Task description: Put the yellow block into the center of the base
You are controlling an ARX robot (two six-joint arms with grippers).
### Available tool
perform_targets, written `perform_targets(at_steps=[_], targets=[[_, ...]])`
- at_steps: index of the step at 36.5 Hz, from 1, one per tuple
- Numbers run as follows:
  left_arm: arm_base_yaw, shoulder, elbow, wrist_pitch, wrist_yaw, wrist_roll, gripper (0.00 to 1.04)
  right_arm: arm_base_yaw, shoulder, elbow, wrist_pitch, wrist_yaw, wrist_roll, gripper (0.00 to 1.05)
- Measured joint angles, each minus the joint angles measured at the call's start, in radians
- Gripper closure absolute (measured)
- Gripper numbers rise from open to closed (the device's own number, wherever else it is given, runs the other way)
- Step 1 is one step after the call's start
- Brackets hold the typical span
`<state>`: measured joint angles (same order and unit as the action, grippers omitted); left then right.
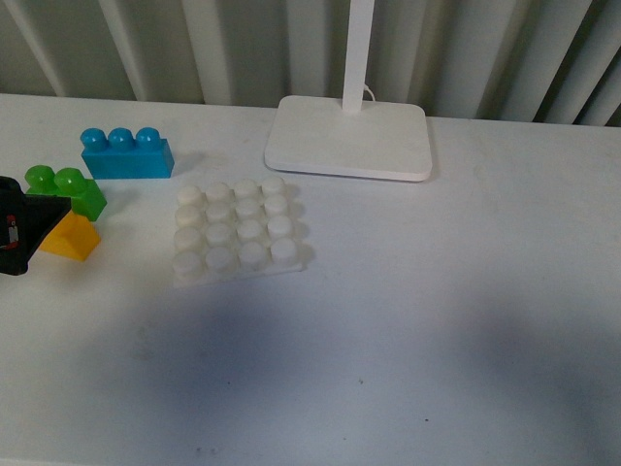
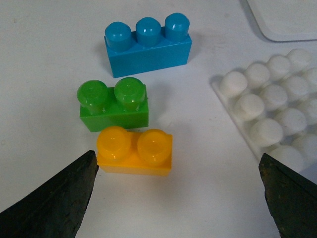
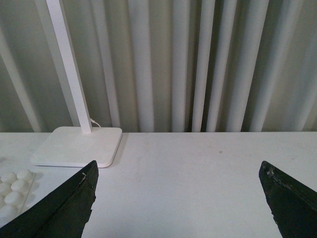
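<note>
Early stage: nothing grasped, nothing inserted. Left gripper (image 2: 178,161) has its jaws wide and empty, poised around the yellow block (image 2: 134,151). The block sits on the table between the jaws, just beside one finger and well apart from the other, studs up. Green brick (image 2: 115,106) touches the block on the side away from the jaws, and the blue brick (image 2: 147,47) is further out. Base (image 2: 272,114) lies near the outside of the far finger, all studs bare, center free. Right gripper (image 3: 178,168) has its jaws wide, holds nothing and is over bare table. Left to do: centre on the block, close, lift, carry to the base center, press on. The surface is a plain white table (image 1: 437,320) with a lamp foot (image 1: 351,136) behind the base and a pale ribbed curtain (image 3: 198,64) at the back.
</note>
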<state>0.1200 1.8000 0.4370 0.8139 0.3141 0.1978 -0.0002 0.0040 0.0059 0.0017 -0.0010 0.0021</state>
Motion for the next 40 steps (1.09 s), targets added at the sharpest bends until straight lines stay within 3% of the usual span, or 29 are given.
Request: perform_targets(at_steps=[11, 40], targets=[[0.021, 0.11, 0.072, -0.017, 0.032, 0.14, 0.06, 0.0, 0.0, 0.0, 0.0, 0.0, 0.0, 0.09], [0.064, 0.248, 0.192, -0.029, 0.053, 0.192, 0.06, 0.0, 0.0, 0.0, 0.0, 0.0, 0.0, 0.09]])
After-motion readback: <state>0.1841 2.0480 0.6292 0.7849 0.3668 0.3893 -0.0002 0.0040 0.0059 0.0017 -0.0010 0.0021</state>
